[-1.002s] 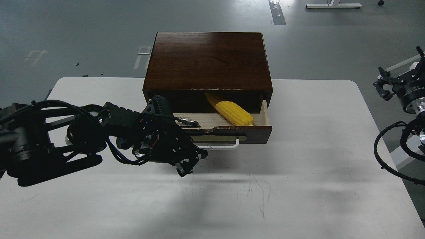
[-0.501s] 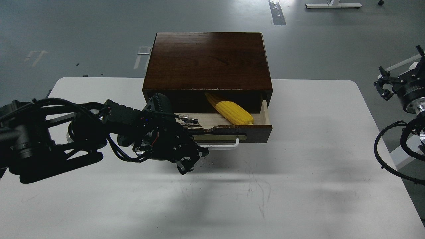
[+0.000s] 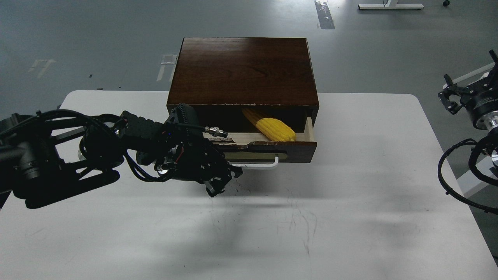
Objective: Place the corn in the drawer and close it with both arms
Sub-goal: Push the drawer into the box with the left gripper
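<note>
In the middle left of the frame, the left gripper (image 3: 220,182) is pressing up against the front of the drawer (image 3: 272,149), close to the left end of its white bar handle (image 3: 258,165). Its dark fingers are bunched together against the black wrist, so I cannot tell how wide the jaws are standing or whether they have hold of anything; the handle itself is looking free. The left arm (image 3: 97,147) is reaching in from the left edge, low over the white table (image 3: 350,194), trailing black cables.

Just right of centre, the corn (image 3: 274,128) is lying inside the drawer, bright yellow, slanting with its pointed end running back under the dark cabinet (image 3: 243,70). The drawer is standing only partly open, a strip of pale wood showing behind its chipped front edge.

At the far right edge, well apart from the cabinet, the right gripper (image 3: 455,99) is hanging beyond the table's edge with its claw fingers spread and holding nothing.

As a judgement: the corn is already placed, so the first half is done. The closing looks under way but unfinished, since the drawer is sticking out from the cabinet, and the right arm is taking no part in the push.
</note>
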You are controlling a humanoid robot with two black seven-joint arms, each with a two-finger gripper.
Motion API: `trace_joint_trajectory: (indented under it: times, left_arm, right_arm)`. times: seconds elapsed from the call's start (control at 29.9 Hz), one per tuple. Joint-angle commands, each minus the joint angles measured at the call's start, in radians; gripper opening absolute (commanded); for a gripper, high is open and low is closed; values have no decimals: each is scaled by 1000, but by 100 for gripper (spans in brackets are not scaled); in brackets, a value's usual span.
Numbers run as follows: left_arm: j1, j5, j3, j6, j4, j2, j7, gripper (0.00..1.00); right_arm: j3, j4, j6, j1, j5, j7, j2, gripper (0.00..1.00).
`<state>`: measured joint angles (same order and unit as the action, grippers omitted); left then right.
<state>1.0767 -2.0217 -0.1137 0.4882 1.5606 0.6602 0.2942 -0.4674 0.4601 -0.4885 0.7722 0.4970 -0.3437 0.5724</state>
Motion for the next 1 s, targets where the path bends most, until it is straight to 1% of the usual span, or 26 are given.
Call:
trace_joint_trajectory:
  times: [0.0,0.17,0.63,0.9,0.97]
  left_arm:
    - [0,0,0,0,-23,-7,0,0]
    - [0,0,0,0,-36,-16,0,0]
    - [19,4,-3,0,-129,-47,5,0]
    - [29,8,-4,0,-132,-51,6,0]
    - [32,6,-4,0,-155,-56,6,0]
  right_arm:
    - [1,-1,0,4,0,0,1,100]
    - [1,-1,0,15,0,0,3,100]
    - [-2,-12,0,15,0,0,14,100]
    - [-5,-12,0,15,0,-1,14,100]
    - [-5,-12,0,15,0,-1,12,100]
